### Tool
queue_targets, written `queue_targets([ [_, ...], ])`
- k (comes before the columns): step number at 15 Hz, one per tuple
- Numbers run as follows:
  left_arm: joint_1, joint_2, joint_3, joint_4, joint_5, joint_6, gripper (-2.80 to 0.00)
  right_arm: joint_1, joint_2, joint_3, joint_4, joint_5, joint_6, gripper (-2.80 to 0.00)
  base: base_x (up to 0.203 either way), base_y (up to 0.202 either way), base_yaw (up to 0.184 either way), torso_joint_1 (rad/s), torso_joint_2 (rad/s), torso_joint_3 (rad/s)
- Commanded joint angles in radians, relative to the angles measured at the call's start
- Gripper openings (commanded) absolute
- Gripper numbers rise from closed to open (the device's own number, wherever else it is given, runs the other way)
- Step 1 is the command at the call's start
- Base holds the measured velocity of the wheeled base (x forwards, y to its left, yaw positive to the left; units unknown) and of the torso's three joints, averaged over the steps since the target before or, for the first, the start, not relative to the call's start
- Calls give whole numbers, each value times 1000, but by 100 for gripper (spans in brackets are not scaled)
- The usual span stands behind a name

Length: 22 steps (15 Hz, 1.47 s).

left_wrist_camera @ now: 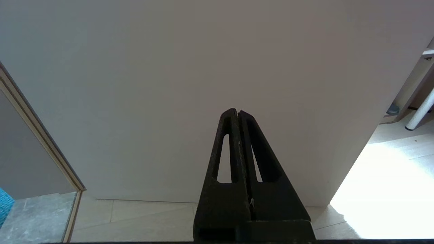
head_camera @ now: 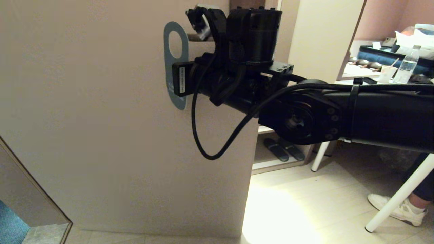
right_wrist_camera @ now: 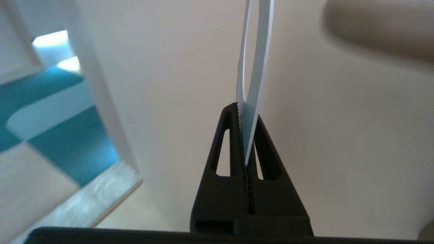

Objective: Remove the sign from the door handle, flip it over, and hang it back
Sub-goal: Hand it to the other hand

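One tool was at work: the right tool [right_wrist_camera: 249,135], its two black ribbed fingers [right_wrist_camera: 230,142] pressed together on the lower body of the flat, rounded hanger card, the sign [right_wrist_camera: 256,67], which stood edge-on between them in the right wrist view. In the head view the right tool [head_camera: 179,83] was extended from the right arm [head_camera: 339,112] to the pale beige door [head_camera: 84,101], and the sign [head_camera: 176,34] showed its blue-grey face outward, its oval hole uppermost, held upright close against the door face. The slim tan door handle [head_camera: 198,37] showed only as a short stretch of bar just beside the sign's upper end, the rest hidden behind the arm. The hole appeared clear of the bar, with door visible through it.

Judgement: removal looked done, with the sign off the lever and in hand. Whether the turn-over had been made could not be told from one face alone. Re-hanging remained.

The left tool [left_wrist_camera: 239,117] was parked low, facing the bare door, fingers fully together and holding nothing.
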Motion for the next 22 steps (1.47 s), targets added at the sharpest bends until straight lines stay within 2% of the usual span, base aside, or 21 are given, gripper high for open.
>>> queue_targets([
  [1,0,0,0,0,1,0,-280,10,-63,74,-6,25,-2,-280,0,0,0,0,0,0],
  [6,0,0,0,0,1,0,-280,43,-136,165,-8,49,-2,-280,0,0,0,0,0,0],
  [15,0,0,0,0,1,0,-280,38,-351,458,-7,221,3,-280,0,0,0,0,0,0],
  [19,0,0,0,0,1,0,-280,-10,-438,561,-3,333,2,-280,0,0,0,0,0,0],
  [22,0,0,0,0,1,0,-280,-20,-470,595,1,339,3,-280,0,0,0,0,0,0],
])
